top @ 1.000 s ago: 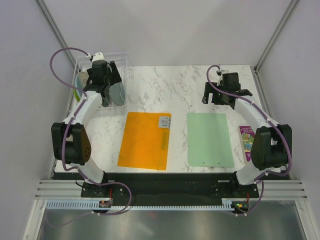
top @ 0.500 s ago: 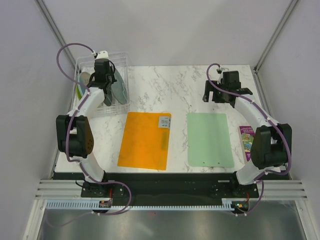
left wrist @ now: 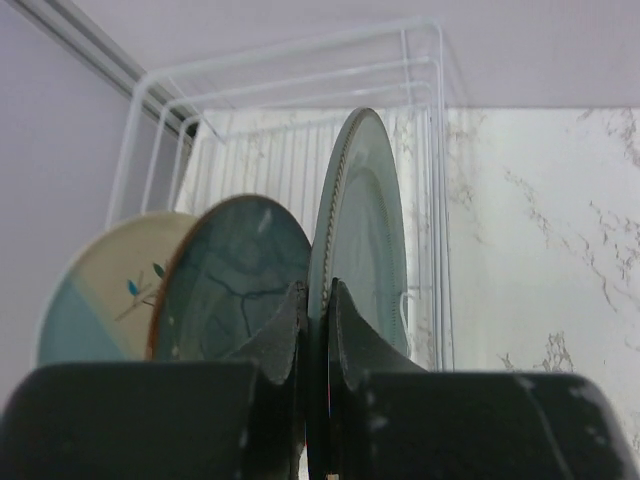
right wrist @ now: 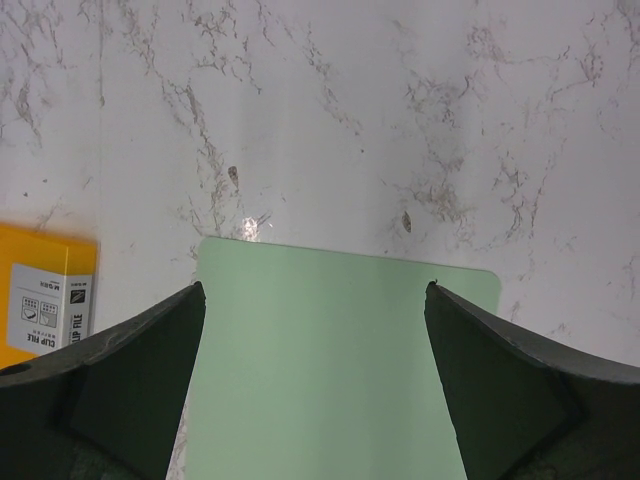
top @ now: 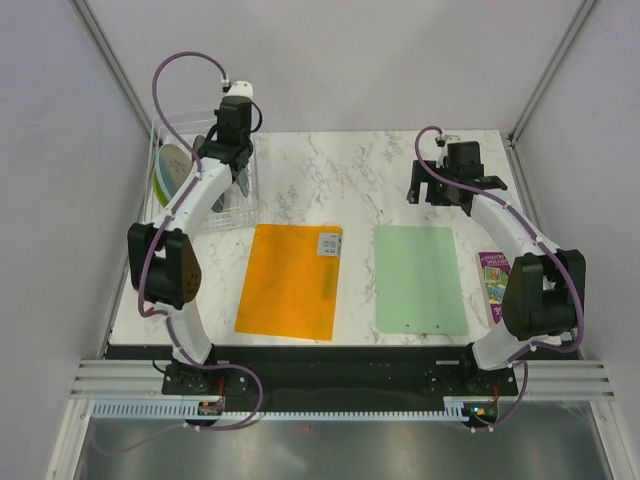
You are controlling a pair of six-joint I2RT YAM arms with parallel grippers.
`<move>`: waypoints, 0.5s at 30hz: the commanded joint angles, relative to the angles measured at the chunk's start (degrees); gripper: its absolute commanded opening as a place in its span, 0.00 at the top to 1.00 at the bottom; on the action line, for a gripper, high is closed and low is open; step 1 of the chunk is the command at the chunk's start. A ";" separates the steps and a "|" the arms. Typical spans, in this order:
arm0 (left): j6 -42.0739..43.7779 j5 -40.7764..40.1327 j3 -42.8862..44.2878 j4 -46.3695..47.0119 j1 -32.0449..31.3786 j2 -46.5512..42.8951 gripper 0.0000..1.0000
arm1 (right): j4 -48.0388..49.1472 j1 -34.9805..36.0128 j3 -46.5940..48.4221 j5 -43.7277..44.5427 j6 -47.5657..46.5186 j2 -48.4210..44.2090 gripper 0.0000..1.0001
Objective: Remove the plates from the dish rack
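**A:** White marble is seen across the table [top: 330, 170], which is walled in by pale grey panels [top: 330, 60]. What is found nearest the bases?

**B:** An orange clip file is laid left of centre and a green mat [top: 420, 278] right of centre, apart from each other. A purple booklet [top: 492, 278] is placed at the right edge.

**A:** How is the right arm posed?

**B:** It is bent up the right side of the frame. The right gripper [top: 442, 193] is hung above the far edge of the green mat. In the wrist view its fingers [right wrist: 120, 370] are spread wide with nothing held between them. Green mat, marble and a corner of something orange are seen below.

**A:** And the left arm?

**B:** It is stretched toward the upper left, with a purple cable [top: 165, 75] looped above it. The left gripper [top: 238, 172] is positioned at the right side of the dish rack [top: 238, 205].

**A:** What is gripped?

**B:** The rim of the grey-green plate [left wrist: 365, 230] is pinched between closed fingers [left wrist: 285, 325]. The plate is stood on edge.

**A:** What is beside it?

**B:** A dark blue-grey plate [left wrist: 235, 280] is leaned just to its left. Further left, a cream and pale blue plate [left wrist: 100, 290] is partly covered by that one. The rack's white wires are raised behind all three. Whether the held plate is lifted off the rack floor cannot be told.
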 commanded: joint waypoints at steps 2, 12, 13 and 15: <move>13.00 -10.42 12.92 7.49 -4.14 -1.34 0.98 | -0.29 -0.11 1.16 1.08 -0.35 -4.22 0.02; -1.21 15.53 9.52 -1.12 -6.43 -16.62 0.98 | 3.73 -0.11 2.83 -10.40 3.77 -7.65 0.02; -5.15 18.11 7.50 -1.21 -6.43 -17.42 0.98 | 4.80 -0.11 2.92 -11.39 5.08 -8.17 0.02; -10.34 23.38 4.69 -0.95 -6.43 -19.18 0.98 | 9.69 -0.11 2.48 -16.81 8.76 -8.53 0.02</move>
